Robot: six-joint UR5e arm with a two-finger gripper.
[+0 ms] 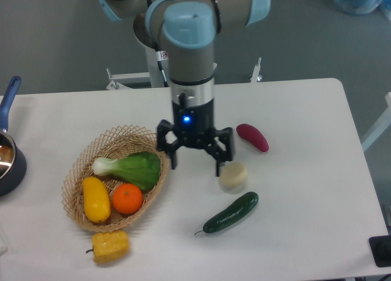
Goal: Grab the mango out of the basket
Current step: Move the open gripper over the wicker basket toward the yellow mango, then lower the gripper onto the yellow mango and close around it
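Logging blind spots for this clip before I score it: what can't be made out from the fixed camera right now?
- Pot: cut off by the left edge; only part of the bowl and blue handle show.
- Black object: cut off at the lower right corner; unidentifiable.
- Mango underside: hidden by the basket weave.
- Gripper height above the table: one view cannot settle it.
- Arm base: partly hidden behind the arm.
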